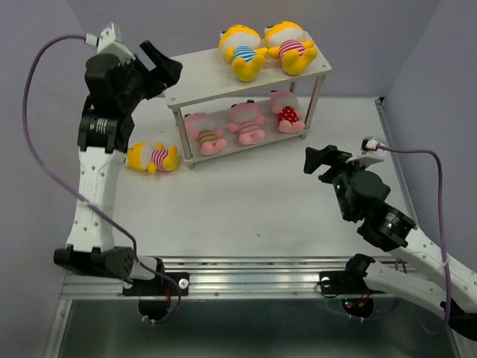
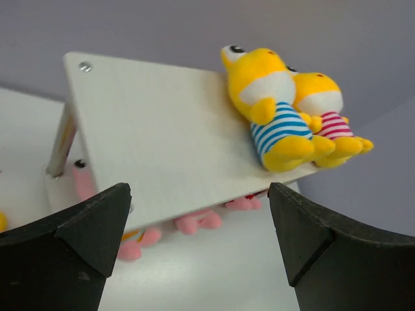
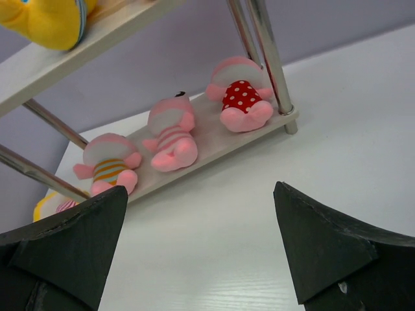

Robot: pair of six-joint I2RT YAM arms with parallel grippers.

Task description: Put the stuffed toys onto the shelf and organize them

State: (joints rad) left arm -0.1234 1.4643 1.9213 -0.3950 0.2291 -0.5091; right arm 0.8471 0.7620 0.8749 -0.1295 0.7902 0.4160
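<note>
The off-white two-tier shelf [image 1: 216,83] stands at the back of the table. Two yellow toys lie on its top board: one in blue stripes [image 1: 243,52] and one in pink stripes [image 1: 292,47]. Three pink toys lie on the lower board: orange-striped [image 1: 204,131], pink-striped [image 1: 247,121] and red polka-dot [image 1: 286,112]. A third yellow toy [image 1: 151,157] lies on the table left of the shelf. My left gripper [image 1: 160,63] is open and empty, raised at the shelf's top left corner. My right gripper [image 1: 319,160] is open and empty, right of the shelf.
The white table [image 1: 246,209] has a metal rail [image 1: 246,272] along its near edge. Grey walls enclose the back and sides. In the left wrist view the top board [image 2: 162,136] fills the middle. In the right wrist view the lower board [image 3: 207,139] shows with its toys.
</note>
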